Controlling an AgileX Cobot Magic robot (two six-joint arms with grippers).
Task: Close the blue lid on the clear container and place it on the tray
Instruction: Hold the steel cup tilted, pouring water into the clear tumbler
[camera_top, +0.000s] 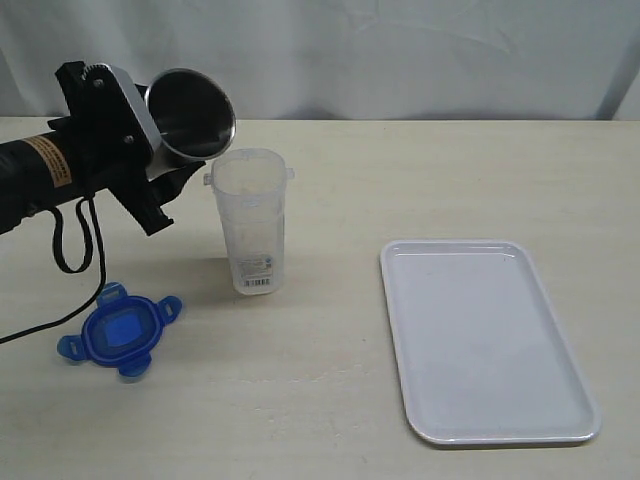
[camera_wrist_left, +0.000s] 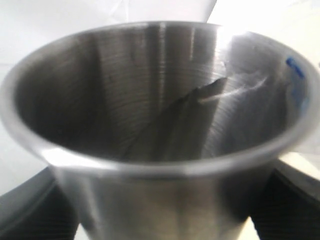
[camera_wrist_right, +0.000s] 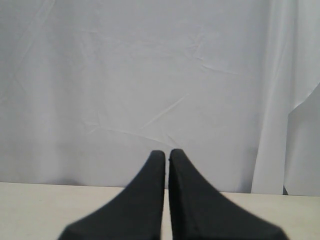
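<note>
While my left hand (camera_top: 168, 170) grips the tapered steel cup (camera_top: 190, 115) close by the tall clear plastic container (camera_top: 250, 220), a bump could topple it.

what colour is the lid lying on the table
The lid is translucent blue, brighter at its centre; the exterior view shows it best.

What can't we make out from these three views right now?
- Left gripper: fingertips covered by the tapered steel cup it holds, in both the exterior and left wrist views.
- Tall clear plastic container: contents unclear in the exterior view, walls hazy.
- Its white barcode label: print too small.
- Right gripper: outside the exterior frame. Its own view faces the white curtain, with no task item in it.
</note>
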